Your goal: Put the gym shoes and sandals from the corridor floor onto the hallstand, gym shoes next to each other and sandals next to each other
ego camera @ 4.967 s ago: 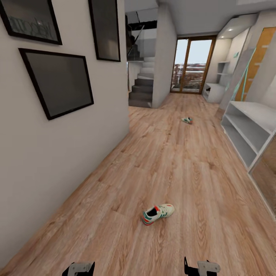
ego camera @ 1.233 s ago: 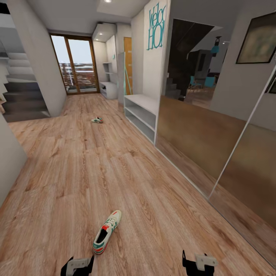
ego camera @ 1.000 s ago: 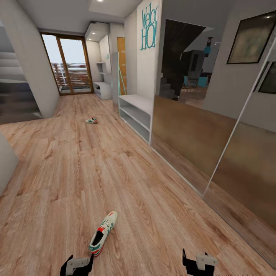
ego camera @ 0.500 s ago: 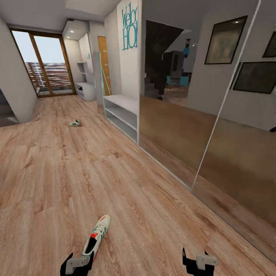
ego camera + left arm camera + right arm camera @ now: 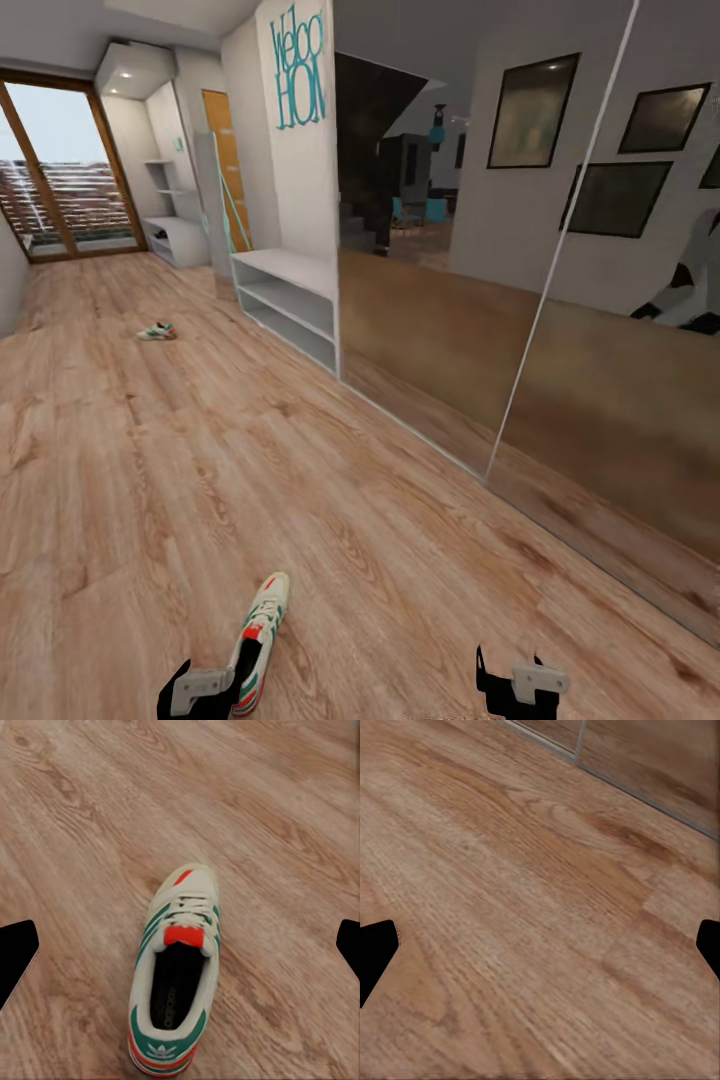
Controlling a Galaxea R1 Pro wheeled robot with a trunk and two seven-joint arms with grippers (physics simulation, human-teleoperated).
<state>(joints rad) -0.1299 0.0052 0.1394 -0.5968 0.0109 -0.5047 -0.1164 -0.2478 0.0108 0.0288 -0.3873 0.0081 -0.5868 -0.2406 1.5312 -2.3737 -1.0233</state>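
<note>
Step in hand: lining up on the near gym shoe (image 5: 258, 640) for a first pick; nothing is on the rack yet, so the task looks barely begun.
Near shoe: lies upright on its sole on the corridor floor (image 5: 400, 520), just ahead of the left gripper (image 5: 205, 690), toe pointing away from the robot and heel toward it.
Left wrist view: the shoe (image 5: 176, 967) sits between the two dark fingertips at the frame edges, its open collar and red tongue label facing the camera.
Left fingers: spread wide apart, holding nothing.
Right gripper (image 5: 520, 685): over bare planks, fingers also spread apart and empty.
Far gym shoe (image 5: 156, 331): well down the corridor, near the low white open shelving (image 5: 285, 300).
Hallstand (image 5: 170, 235): at the far end beside the glazed door, well apart from both shoes.
Sandals: not made out from here.
Doing it well: probably descend straight down, fingers straddling the shoe across its narrow width near the laces, not along its length.
Risk: closing on the soft collar alone may let the shoe tilt or slip.
</note>
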